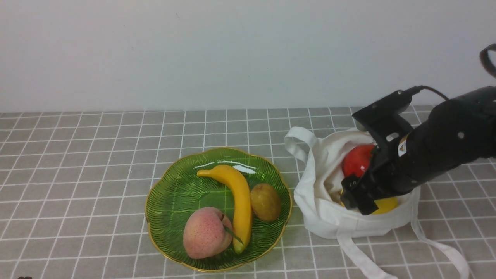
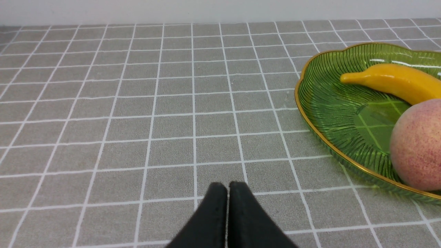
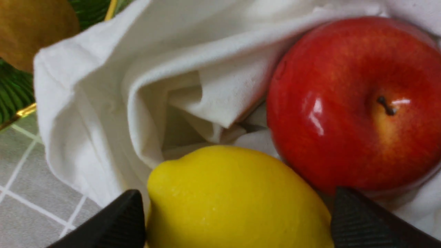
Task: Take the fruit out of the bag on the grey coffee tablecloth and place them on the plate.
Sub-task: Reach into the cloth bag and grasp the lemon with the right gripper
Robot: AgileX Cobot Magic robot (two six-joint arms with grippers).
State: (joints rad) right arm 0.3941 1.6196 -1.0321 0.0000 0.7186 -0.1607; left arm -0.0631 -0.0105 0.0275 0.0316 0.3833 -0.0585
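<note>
Over the bag [image 1: 321, 209] near the cloth's [image 1: 97, 174] right edge, my right gripper [image 3: 237, 217] stands open around the lemon [image 3: 234, 196]; the apple [image 3: 351, 103] sits beside it; my left gripper [image 2: 228, 186] is closed.

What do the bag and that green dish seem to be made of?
The bag looks like soft, matte woven cloth, probably cotton: it slumps in creases and its straps lie limp. The dish looks like glossy ribbed glass, showing bright reflections, though clear plastic is possible; its rim looks gilded.
</note>
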